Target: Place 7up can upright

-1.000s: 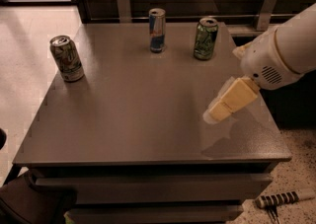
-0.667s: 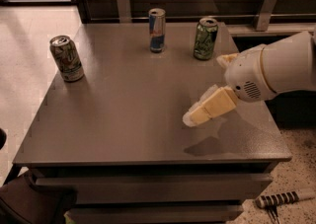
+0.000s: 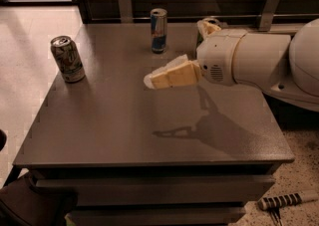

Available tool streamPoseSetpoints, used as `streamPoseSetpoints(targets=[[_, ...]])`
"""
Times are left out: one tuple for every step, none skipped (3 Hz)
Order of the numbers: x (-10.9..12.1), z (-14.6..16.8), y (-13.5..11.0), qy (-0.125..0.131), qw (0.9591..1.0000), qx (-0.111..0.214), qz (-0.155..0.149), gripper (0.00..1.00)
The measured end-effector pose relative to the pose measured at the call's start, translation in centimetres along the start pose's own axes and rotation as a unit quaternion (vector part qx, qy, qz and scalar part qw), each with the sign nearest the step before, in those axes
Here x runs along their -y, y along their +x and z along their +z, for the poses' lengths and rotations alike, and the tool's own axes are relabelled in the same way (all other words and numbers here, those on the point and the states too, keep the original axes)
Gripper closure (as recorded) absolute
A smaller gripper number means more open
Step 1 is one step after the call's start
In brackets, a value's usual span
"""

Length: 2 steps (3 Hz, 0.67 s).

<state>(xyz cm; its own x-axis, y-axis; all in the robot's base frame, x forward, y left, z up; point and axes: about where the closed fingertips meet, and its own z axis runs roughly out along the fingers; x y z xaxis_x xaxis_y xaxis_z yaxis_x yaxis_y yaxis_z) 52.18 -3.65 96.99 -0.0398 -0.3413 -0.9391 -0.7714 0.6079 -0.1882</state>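
The 7up can (image 3: 67, 58), whitish-silver with green markings and a silver top, stands upright near the table's left edge. My gripper (image 3: 148, 81) hangs above the middle of the table on the white arm (image 3: 259, 60) that reaches in from the right. Its cream fingers (image 3: 174, 74) point left toward the can, are wide open and hold nothing. A wide gap of bare table separates the gripper from the can.
A slim blue-and-silver can (image 3: 158, 30) stands upright at the back middle of the grey table (image 3: 124, 135). A dark green can (image 3: 205, 25) is mostly hidden behind the arm. A wooden wall with metal brackets runs behind. A striped tool (image 3: 285, 200) lies on the floor at the lower right.
The arm has swung left from the table's right side to over its middle, closer to the 7up can, and now covers most of the green can. The cans have not moved.
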Motion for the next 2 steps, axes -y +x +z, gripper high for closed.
streamPoseSetpoints(targets=[[1.09,0.56,-1.61,0.034,0.9992,0.017,-0.011,0.0],[1.05,0.98,-1.64,0.034,0.9992,0.018,-0.01,0.0]])
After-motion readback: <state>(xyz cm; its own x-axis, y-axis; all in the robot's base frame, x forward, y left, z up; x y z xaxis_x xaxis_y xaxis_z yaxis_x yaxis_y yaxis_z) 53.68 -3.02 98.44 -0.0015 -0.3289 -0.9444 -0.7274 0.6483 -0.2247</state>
